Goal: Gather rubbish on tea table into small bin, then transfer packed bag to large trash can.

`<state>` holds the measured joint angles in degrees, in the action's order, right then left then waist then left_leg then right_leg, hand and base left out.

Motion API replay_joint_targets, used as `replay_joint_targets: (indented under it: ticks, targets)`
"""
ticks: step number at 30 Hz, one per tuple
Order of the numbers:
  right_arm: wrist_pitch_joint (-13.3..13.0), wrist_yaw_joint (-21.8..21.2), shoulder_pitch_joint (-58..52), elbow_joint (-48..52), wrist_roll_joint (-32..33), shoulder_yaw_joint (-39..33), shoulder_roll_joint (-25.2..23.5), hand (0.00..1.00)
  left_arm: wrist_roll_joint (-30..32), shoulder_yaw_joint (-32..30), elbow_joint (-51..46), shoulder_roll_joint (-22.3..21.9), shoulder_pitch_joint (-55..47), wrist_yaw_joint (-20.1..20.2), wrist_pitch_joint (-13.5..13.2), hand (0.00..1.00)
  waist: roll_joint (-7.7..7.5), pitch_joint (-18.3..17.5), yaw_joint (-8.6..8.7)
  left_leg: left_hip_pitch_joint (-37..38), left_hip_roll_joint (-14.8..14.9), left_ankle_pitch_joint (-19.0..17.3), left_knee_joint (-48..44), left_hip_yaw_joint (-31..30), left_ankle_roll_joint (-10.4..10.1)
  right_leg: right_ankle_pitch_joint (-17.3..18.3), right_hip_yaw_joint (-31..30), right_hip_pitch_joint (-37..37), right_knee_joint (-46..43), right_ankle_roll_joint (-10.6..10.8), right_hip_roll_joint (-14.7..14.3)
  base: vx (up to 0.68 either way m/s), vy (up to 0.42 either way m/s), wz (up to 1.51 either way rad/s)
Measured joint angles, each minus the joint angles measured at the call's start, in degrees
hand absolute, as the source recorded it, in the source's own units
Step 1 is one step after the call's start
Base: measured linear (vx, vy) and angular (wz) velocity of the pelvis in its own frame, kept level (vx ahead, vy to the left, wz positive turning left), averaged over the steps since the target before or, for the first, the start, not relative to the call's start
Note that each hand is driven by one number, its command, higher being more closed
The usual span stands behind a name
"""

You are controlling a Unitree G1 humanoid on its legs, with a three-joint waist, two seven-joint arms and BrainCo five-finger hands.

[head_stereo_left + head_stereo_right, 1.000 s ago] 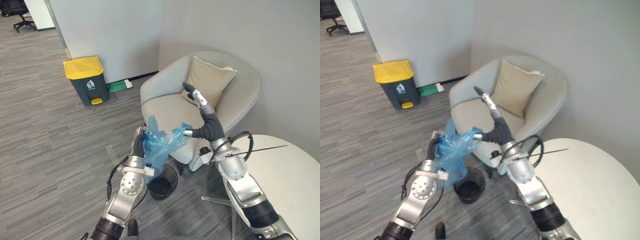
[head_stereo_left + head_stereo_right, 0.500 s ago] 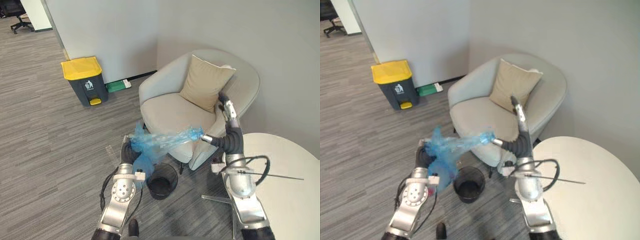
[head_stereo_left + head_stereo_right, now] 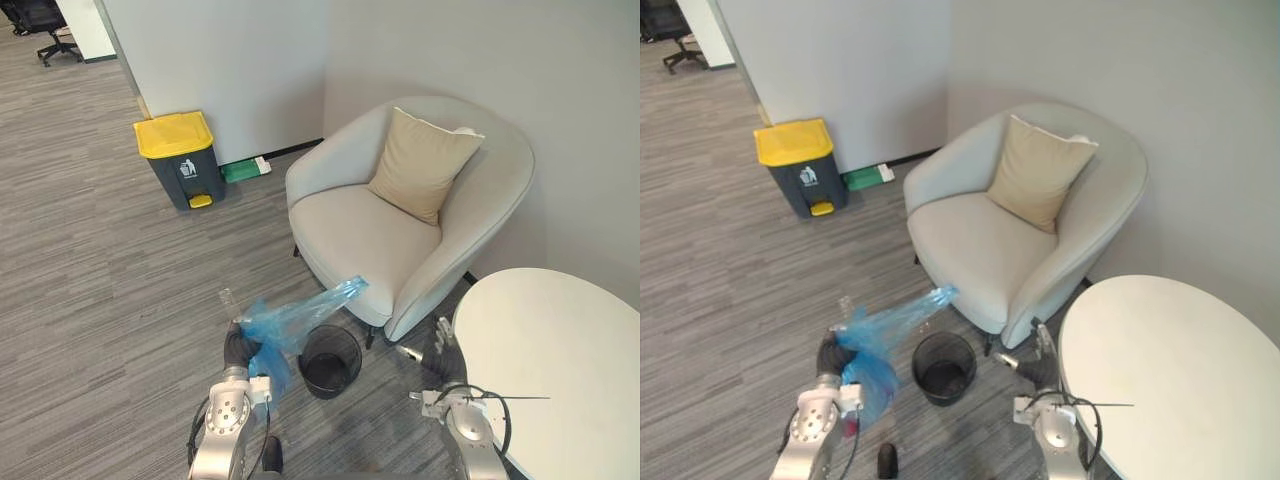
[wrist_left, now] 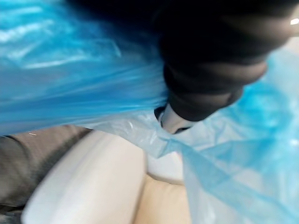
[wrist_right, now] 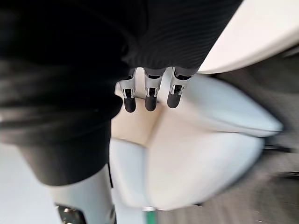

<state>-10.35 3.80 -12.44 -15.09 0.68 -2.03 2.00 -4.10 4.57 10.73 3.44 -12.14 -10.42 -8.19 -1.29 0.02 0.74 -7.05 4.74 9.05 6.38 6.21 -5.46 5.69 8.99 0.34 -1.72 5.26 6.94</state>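
A thin, crinkled blue bag [image 3: 292,322] of see-through film was seen gripped at its bunched neck by the left hand [image 3: 240,350], fingers curled tight round the plastic. One loose corner was drawn out in a long point towards the armchair [image 3: 360,235], a rounded tub shape in pale upholstery with a square beige cushion [image 3: 420,165]. The fuller lower part of the bag was hung beside the wrist. In the left wrist view the film was found wrapped close about a finger [image 4: 174,122]. Just beside the bag, on the grey striped carpet [image 3: 100,270], the small bin [image 3: 330,360] was stood upright: round, black, of open mesh. The large trash can [image 3: 180,160], dark grey and boxy with a yellow lid, was set well apart against the wall. The right hand [image 5: 147,95] was held low by the rim of the smooth white round desk [image 3: 560,360], fingers stretched straight, nothing grasped
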Motion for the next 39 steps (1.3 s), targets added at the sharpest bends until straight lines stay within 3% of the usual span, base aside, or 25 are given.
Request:
replay_joint_targets:
  ticks: [3, 7, 12, 22, 28, 30, 31, 32, 33, 34, 39]
  targets:
    - [-0.08, -2.25, 0.11, -0.15, 4.17, 0.01, -0.38, 0.00, -0.17, -1.42, 2.93, 0.05, 0.04, 1.69, 0.04, 1.00, -0.31, 0.20, 0.01, 0.35, -0.18, 0.18, -0.02, -0.66, 0.15, 0.13, 0.58, 0.98, 0.06, 0.26, 0.05, 0.08, -0.020, 0.11]
    - [-0.49, -3.18, 1.60, -4.88, 4.16, 0.08, -0.90, 0.00, -0.46, -1.99, 6.35, 0.29, 0.32, 1.83, -0.01, 1.00, -0.50, 0.42, -0.06, 1.11, -0.19, 0.03, -0.04, -0.66, 0.13, 0.51, 1.13, 1.86, 0.25, 0.12, 0.03, 0.05, -0.021, 0.01]
    - [-0.32, -2.75, 2.98, -15.24, 3.75, -0.01, -0.95, 0.00, -0.56, -2.63, 12.89, 0.19, 0.83, 1.82, 0.00, 1.00, -0.30, 2.11, -0.17, 2.31, -0.21, -0.21, -0.02, -0.99, 0.03, 0.65, 1.51, 3.49, 0.68, 0.04, -0.01, 0.00, -0.003, 0.02]
    - [0.40, -0.67, 2.83, -20.30, 3.91, -0.05, -1.03, 0.00, -3.86, -3.48, 16.55, 0.20, -0.07, 2.43, 0.00, 1.00, -0.71, 3.86, -0.33, 2.92, -0.46, -1.06, -0.36, -2.46, -0.45, 2.54, 2.98, 4.45, -0.22, 0.00, 0.13, 0.01, -0.009, 0.08]
    - [1.47, 1.20, 7.07, -22.49, 3.73, -1.09, 0.78, 0.00, -4.32, -3.44, 15.10, -0.14, 1.04, 3.02, -0.04, 1.00, 0.06, 7.31, -1.00, -5.00, -2.85, -1.05, -5.57, -6.06, 1.21, 4.68, 9.77, 1.49, -4.81, 1.00, 2.33, 0.02, 0.010, 0.57]
    - [1.49, 1.75, 8.34, -22.40, 3.58, -2.23, 0.65, 0.00, -4.80, -3.24, 14.02, -0.31, 0.31, 3.01, -0.03, 1.00, 0.00, 7.32, -0.89, -4.78, -3.38, -1.29, -5.03, -2.28, 4.58, 5.03, 11.80, 1.74, -6.30, 0.86, 4.27, 0.01, 0.080, 0.45]
    - [1.63, 2.04, 9.38, -22.19, 2.62, -2.72, 0.39, 0.00, -5.05, -3.23, 12.90, -0.43, 0.28, 2.98, -0.05, 1.00, -0.39, 7.27, -0.92, -4.96, -2.08, -4.09, -6.02, 6.37, 7.07, 5.01, 12.78, 1.86, -6.66, 0.97, 5.35, 0.05, 0.100, 0.40]
    - [1.87, 2.27, 10.08, -22.09, 1.60, -2.96, 0.46, 0.00, -5.06, -3.07, 12.54, -0.70, 0.72, 2.97, -0.08, 1.00, -0.25, 7.21, -0.69, -4.74, -0.78, -3.69, -6.94, 13.76, 7.46, 5.01, 13.92, 1.81, -8.02, 0.97, 6.26, 0.05, 0.071, 0.43]
    - [1.94, 2.36, 10.19, -22.10, 1.55, -3.00, 0.54, 0.00, -5.06, -2.97, 12.54, -0.80, 0.93, 2.98, -0.09, 1.00, -0.16, 7.17, -0.59, -4.64, -0.73, -3.43, -6.99, 14.71, 7.10, 5.01, 14.29, 1.79, -8.59, 0.97, 6.53, 0.11, 0.093, 0.41]
    - [2.09, 2.67, 10.44, -22.09, 1.51, -3.51, 0.70, 0.00, -5.16, -2.87, 12.55, -0.72, 1.23, 2.93, -0.19, 1.00, -0.35, 7.15, -0.60, -4.32, -1.38, -2.29, -7.01, 14.59, 5.73, 4.96, 15.04, 1.57, -10.18, 1.03, 7.33, 0.09, 0.126, 0.33]
    - [2.56, 3.22, 11.39, -22.70, 1.54, -4.11, -0.32, 0.00, -6.16, -0.27, 13.61, 1.45, 2.64, 3.02, -0.38, 1.00, -1.22, 6.49, -0.26, -3.07, -4.24, -1.38, -4.27, 11.95, 5.92, 2.82, 17.49, 3.86, -7.89, 3.70, 8.47, 0.05, 0.108, 0.27]
